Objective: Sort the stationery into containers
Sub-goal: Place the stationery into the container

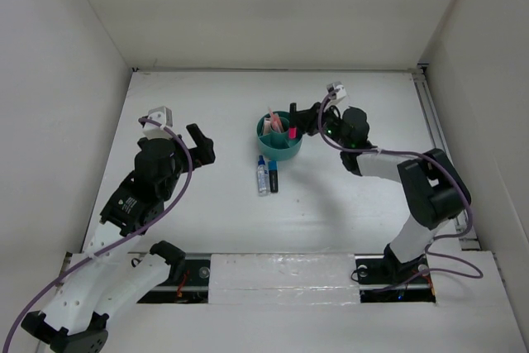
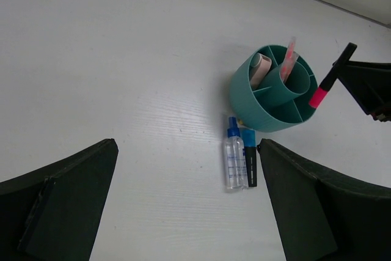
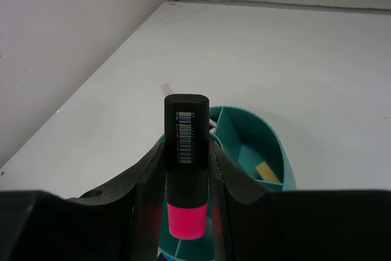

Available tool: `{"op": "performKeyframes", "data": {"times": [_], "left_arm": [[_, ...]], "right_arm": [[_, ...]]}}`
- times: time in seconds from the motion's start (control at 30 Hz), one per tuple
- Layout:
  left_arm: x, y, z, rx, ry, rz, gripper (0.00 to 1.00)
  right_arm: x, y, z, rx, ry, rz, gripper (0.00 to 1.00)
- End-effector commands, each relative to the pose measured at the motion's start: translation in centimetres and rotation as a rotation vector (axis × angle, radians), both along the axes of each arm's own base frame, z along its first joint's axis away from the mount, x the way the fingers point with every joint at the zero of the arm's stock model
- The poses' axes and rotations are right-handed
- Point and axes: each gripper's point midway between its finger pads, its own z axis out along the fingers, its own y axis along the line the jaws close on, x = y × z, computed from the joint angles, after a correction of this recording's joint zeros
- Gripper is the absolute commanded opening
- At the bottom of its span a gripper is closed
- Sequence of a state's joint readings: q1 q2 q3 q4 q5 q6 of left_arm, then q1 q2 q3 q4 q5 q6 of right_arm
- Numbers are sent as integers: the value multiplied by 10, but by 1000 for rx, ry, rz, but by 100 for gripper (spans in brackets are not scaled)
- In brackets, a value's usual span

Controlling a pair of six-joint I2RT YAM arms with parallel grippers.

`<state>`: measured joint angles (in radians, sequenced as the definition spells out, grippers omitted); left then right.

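- I see my right pincer (image 3: 185,181) pinching the highlighter (image 3: 186,145) over the organizer's (image 2: 256,111) rim.
- My left pincer (image 1: 203,145) hangs spread above the counter (image 1: 207,212), well apart.

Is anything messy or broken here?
Nothing is broken or spilled. A blue-capped clear bottle and a dark marker lie on the table beside the teal organizer; the right gripper holds a pink highlighter over it.
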<state>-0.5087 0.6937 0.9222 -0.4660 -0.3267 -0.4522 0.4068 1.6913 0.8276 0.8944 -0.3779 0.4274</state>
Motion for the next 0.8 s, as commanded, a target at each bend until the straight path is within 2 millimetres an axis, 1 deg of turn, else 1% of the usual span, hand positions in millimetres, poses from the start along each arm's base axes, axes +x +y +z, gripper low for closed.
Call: {"op": "performKeyframes", "data": {"times": [0.0,0.03,0.07,0.1,0.17,0.2,0.23,0.27,0.33,0.47,0.5,0.57,0.6,0.67,0.7,0.77], "left_arm": [[3,-4,2,-4,-22,-17,100],[3,-4,2,-4,-22,-17,100],[3,-4,2,-4,-22,-17,100],[3,-4,2,-4,-22,-17,100],[3,-4,2,-4,-22,-17,100],[2,-5,2,-7,-20,-26,100],[2,-5,2,-7,-20,-27,100],[2,-5,2,1,-21,-30,100],[2,-5,2,2,-21,-30,100],[3,-6,4,-3,-29,-30,100],[3,-7,4,-6,-28,-38,100],[3,-7,4,-6,-28,-38,100],[3,-7,4,-6,-28,-38,100],[3,-7,4,-6,-28,-38,100],[3,-7,4,-6,-28,-38,100],[3,-7,4,-6,-28,-38,100]], "right_arm": [[-4,7,16,43,-89,38,0],[-4,7,21,57,-102,39,0],[-5,7,13,52,-90,39,0],[-5,7,15,55,-98,39,0],[-7,6,11,62,-91,39,0],[-9,8,14,72,-98,53,0],[-5,4,8,67,-87,42,0],[-5,4,10,71,-97,42,0],[-6,4,5,75,-83,43,0],[-7,3,3,75,-83,43,0],[-8,3,-3,71,-75,42,0],[-5,-1,-1,74,-83,33,0],[-5,-2,-9,68,-65,24,0],[-5,-2,-7,72,-75,24,0],[-4,-6,-15,64,-58,22,0],[-5,-6,-13,73,-60,23,0]]}}
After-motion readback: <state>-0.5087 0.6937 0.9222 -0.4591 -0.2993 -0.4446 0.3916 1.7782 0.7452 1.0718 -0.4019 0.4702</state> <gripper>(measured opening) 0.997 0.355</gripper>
